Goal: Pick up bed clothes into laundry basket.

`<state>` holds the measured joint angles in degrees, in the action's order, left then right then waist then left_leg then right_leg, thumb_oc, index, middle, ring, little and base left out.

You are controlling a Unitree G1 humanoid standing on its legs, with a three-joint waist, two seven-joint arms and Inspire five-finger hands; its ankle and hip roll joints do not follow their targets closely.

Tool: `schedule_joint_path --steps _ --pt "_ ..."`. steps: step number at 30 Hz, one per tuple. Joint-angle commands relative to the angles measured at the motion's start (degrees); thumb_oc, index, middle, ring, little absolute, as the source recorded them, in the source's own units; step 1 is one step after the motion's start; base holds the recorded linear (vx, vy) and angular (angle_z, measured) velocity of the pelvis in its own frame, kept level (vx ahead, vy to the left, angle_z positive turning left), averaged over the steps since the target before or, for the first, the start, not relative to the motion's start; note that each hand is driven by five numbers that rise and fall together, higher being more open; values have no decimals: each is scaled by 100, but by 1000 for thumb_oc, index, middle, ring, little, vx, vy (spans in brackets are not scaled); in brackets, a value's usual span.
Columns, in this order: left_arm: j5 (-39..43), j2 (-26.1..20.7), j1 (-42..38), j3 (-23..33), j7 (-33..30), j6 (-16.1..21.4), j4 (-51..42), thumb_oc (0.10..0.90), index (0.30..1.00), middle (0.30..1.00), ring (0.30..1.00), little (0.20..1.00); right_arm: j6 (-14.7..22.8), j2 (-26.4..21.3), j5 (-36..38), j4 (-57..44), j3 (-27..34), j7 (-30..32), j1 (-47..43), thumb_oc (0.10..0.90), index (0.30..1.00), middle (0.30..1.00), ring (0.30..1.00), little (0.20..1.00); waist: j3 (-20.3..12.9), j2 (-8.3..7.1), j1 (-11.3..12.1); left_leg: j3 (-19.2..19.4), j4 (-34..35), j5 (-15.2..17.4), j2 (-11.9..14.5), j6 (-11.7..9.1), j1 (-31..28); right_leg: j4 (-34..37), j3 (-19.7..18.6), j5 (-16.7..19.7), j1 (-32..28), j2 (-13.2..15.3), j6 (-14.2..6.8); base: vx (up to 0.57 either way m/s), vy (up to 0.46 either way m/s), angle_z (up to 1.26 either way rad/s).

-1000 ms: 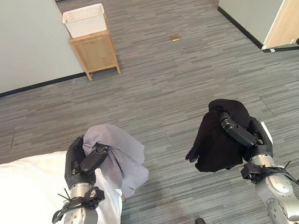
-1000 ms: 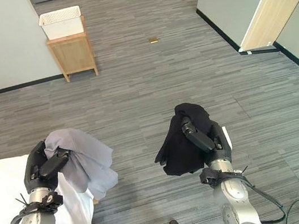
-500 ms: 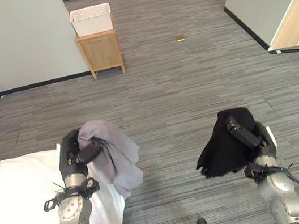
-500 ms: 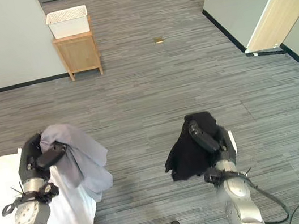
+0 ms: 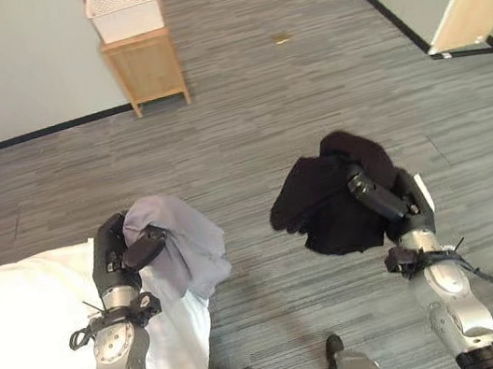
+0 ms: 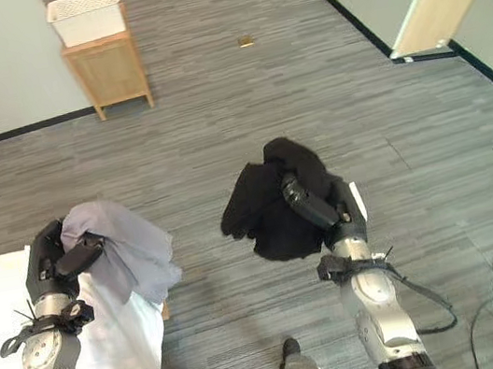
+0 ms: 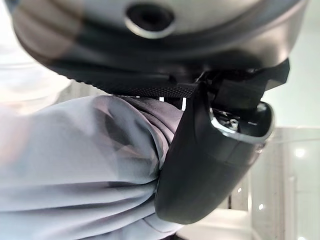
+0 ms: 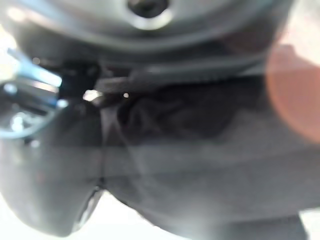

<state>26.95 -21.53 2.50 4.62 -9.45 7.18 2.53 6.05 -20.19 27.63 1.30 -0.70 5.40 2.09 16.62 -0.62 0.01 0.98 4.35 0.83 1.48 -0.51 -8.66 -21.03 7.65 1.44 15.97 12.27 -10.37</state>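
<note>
The left hand (image 5: pixel 121 253) was clenched on a grey cloth (image 5: pixel 181 247); in its wrist view the thumb (image 7: pixel 210 165) pressed into the folds, so the grasp looked firm. The cloth hung past the edge of the white bed (image 5: pixel 26 335), w/ most of it over the grey floor (image 5: pixel 248 137). The laundry basket (image 5: pixel 124 11), white, stood well apart on a small wooden cabinet (image 5: pixel 147 68) by the wall, at the far side of the room.

To the right, the right hand (image 5: pixel 384 204) was closed on a black cloth (image 5: pixel 325 200), bunched up and held above the floor, not touching it as far as I could see. In its wrist view the fingers (image 8: pixel 45 165) sat wrapped around dark fabric.

The step in hand was, I judge, to carry both clothes to the basket. To do it well: keep both hands clenched and a bit raised, so no loose end drags under the feet. Approx. above the basket's opening, release one cloth first, then the other, bc the basket is narrow and two bundles at once could slip over the rim. The grey cloth hangs long, so lift it higher before the drop.
</note>
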Motion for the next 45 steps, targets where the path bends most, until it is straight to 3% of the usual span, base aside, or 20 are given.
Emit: schedule_joint_path --steps 1,4,5,6,7,8,11,15,17,19,22,24,26,27,28,32,36,38,41,45 --pt "-7 -410 -470 367 102 723 -699 400 300 300 300 300 651 -103 7 -568 544 30 -460 400 300 300 300 300 -508 -151 -198 -268 -163 830 2 -109 -370 1141 392 134 -132 -86 -24 510 -258 12" --pt "-81 -424 -523 341 119 707 -674 400 300 300 300 300 646 -135 40 -581 561 0 -388 400 300 300 300 300 -567 -165 -253 -289 -291 987 148 -224 -437 1200 436 75 -254 -112 28 305 -180 16" --pt "-67 -338 -485 285 198 738 -545 400 300 300 300 300 691 -156 16 -543 535 -67 -360 400 300 300 300 300 -708 -212 -303 -300 -1180 731 338 -463 -358 1278 356 -40 -578 -369 272 345 -223 19" --pt "-66 -340 -485 286 199 739 -541 400 300 300 300 300 692 -154 16 -540 532 -68 -361 400 300 300 300 300 -724 -192 -313 -314 -1200 773 360 -464 -352 1291 364 -74 -593 -389 261 381 -240 36" --pt "3 -265 -496 254 204 743 -489 400 300 300 300 300 723 -201 78 -494 538 -40 -395 400 300 300 300 300 -735 -191 -317 -267 -2131 256 465 -602 -60 1364 466 -117 -765 -442 397 305 -317 20" --pt "176 -203 -512 196 213 719 -535 400 300 300 300 300 817 -299 339 -464 542 16 -396 400 300 300 300 300 -535 -371 -192 -207 -4271 -363 455 -698 868 1606 508 -259 -1240 -459 716 380 -413 11" --pt "239 -175 -482 175 253 730 -632 400 300 300 300 300 747 -364 387 -435 504 1 -414 400 300 300 300 300 -256 -593 169 -303 -5162 -78 -240 -593 2035 2005 370 -360 -1923 -426 775 334 -229 -18" --pt "299 -118 -397 227 262 711 -637 400 300 300 300 300 733 -395 380 -491 588 -55 -408 400 300 300 300 300 -315 -484 456 -155 -4098 -120 -175 -583 2715 2240 278 -654 -2490 -493 695 551 -52 -24" --pt "287 -62 -250 212 347 690 -770 400 300 300 300 300 788 -352 353 -464 509 -64 -477 400 300 300 300 300 -486 -148 743 -393 -1627 -617 98 -496 2810 2320 42 -1078 -2870 -773 601 845 143 -28" --pt "264 -18 -155 145 370 668 -809 400 300 300 300 300 793 -369 366 -428 428 -73 -505 400 300 300 300 300 -549 -164 879 -394 -487 -822 218 -601 2755 2338 -5 -1421 -3329 -705 523 607 56 -49" --pt "190 -37 -183 120 336 656 -802 400 300 300 300 300 758 -407 284 -408 388 -49 -604 400 300 300 300 300 -691 -222 921 106 -240 -1077 319 -654 2866 2317 -36 -1577 -3735 -541 415 664 136 -39" --pt "159 -71 -196 100 367 646 -810 400 300 300 300 300 678 -316 198 -597 387 -167 -545 400 300 300 300 300 -943 -239 912 427 -561 -1297 271 -477 2734 2006 -22 -1638 -3850 -383 284 576 203 -31" --pt "119 -63 -251 -92 433 615 -787 400 300 300 300 300 653 -255 106 -591 339 -171 -499 400 300 300 300 300 -1065 -400 934 488 -828 -1109 -3 -217 2656 771 -12 -945 -3522 -11 37 452 247 -21" --pt "75 -38 -236 -181 473 556 -734 400 300 300 300 300 657 -201 79 -579 327 -177 -473 400 300 300 300 300 -1092 -420 939 491 -993 -923 -122 -21 2561 -240 -228 -22 -3237 35 -25 741 491 22" --pt "133 -93 -223 -362 639 465 -735 400 300 300 300 300 642 -24 9 -650 262 -208 -494 400 300 300 300 300 -846 -135 688 493 -1003 -560 -77 244 1890 -1837 -397 1058 -2268 -63 -55 738 471 35" --pt "121 -178 -222 -410 668 456 -763 400 300 300 300 300 589 23 -127 -645 172 -207 -500 400 300 300 300 300 -504 108 218 228 -669 -101 -146 391 785 -3029 -154 514 -567 100 39 717 209 39" --pt "242 -57 -421 -594 731 466 -716 400 300 300 300 300 585 -57 -106 -610 380 -238 -297 400 300 300 300 300 -474 -22 -215 -94 -557 405 -287 277 110 -1585 343 235 246 88 136 641 -113 85" --pt "284 101 -739 -811 728 488 -549 400 300 300 300 300 616 -45 -81 -549 569 -142 -146 400 300 300 300 300 -522 -308 -607 -585 -414 893 -357 4 -616 950 211 392 333 -42 38 917 -329 113" --pt "258 144 -884 -876 751 537 -423 400 300 300 300 300 631 -42 -115 -553 569 -139 -91 400 300 300 300 300 -637 -297 -843 -848 -160 1167 4 -217 -1325 2384 538 662 407 -257 -256 776 -247 83" --pt "233 163 -814 -971 838 514 -416 400 300 300 300 300 611 -95 -4 -463 548 -212 69 400 300 300 300 300 -977 -417 -1089 -1250 -863 792 151 -485 -1536 1881 198 827 198 -276 -48 619 -249 51"
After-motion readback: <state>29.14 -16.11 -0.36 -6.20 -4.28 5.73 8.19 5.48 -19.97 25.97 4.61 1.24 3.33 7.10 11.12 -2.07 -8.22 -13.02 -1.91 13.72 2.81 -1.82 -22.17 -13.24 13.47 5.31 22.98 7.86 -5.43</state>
